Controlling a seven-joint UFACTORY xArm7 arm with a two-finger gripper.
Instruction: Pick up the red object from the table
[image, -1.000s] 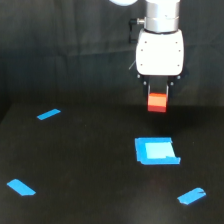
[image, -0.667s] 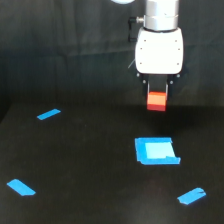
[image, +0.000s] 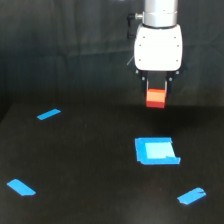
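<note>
You are looking at the white arm's dark gripper clenching the small red-orange block, hanging clear above the matte black table, beyond the blue square patch. The lift seems still under way; next, you are needing to keep raising the block.

A single robot arm hangs straight down from the top of the exterior view, right of centre. Its white wrist housing points downward, and the tool beneath is clamped closed, raised high.

a lab: black table marked with blue tape strips.
</note>
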